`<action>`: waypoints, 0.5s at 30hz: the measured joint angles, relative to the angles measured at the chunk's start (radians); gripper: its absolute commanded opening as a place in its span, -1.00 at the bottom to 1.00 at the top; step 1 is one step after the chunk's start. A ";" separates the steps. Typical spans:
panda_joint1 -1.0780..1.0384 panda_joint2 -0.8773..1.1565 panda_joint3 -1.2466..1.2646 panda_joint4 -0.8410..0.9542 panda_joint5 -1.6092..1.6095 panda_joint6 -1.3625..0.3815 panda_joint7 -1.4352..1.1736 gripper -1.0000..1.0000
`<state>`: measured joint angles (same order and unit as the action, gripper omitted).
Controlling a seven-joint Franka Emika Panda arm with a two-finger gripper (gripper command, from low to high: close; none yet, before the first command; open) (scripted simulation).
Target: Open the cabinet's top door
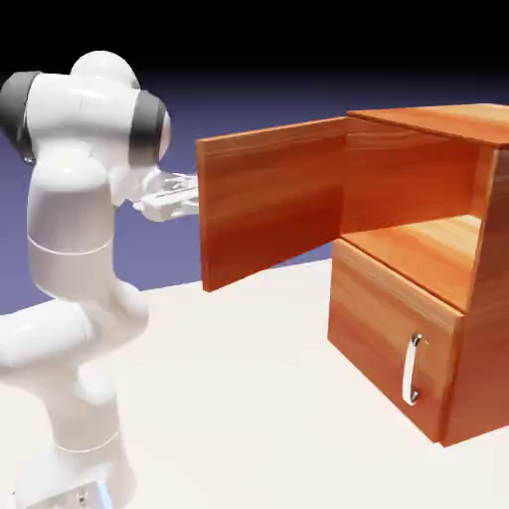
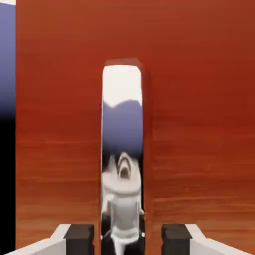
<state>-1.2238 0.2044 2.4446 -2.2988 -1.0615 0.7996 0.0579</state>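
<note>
"The reddish-brown wood-grain top door (image 1: 268,194), with its vertical silver bar handle (image 2: 122,124), stands swung wide, directly in front of the pincer (image 2: 128,239). The boxy wood-grain cabinet (image 1: 489,298) it hinges on lies well beyond the pincer, across the pale surface (image 1: 219,388)."

"And the pincer itself?"

"Narrow, closed about the handle, which runs between its two fingertips. Small strips of wood show beside the bar, so how firmly the pads press cannot be told."

"Which step is this?"

"The pull on the door, by all appearances, and its closing stretch. The upper compartment gapes beyond the pincer, and the task looks all but complete."

"What does the next move call for?"

"At most a little more pull along the door's arc, the pincer turning with the panel. After that, a parting of the fingers and a straight retreat from the handle, lest a sideways drag nudge the door back."

"The lower panel (image 1: 363,293)?"

"Shut, farther off and lower than the pincer, and no part of this job."
</note>
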 measured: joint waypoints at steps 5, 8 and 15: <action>0.004 -0.181 -0.021 0.153 0.116 0.005 -0.019 -1.00; -0.017 -0.290 -0.031 0.251 0.181 -0.001 -0.043 -1.00; -0.088 -0.537 -0.038 0.500 0.307 -0.048 -0.125 -1.00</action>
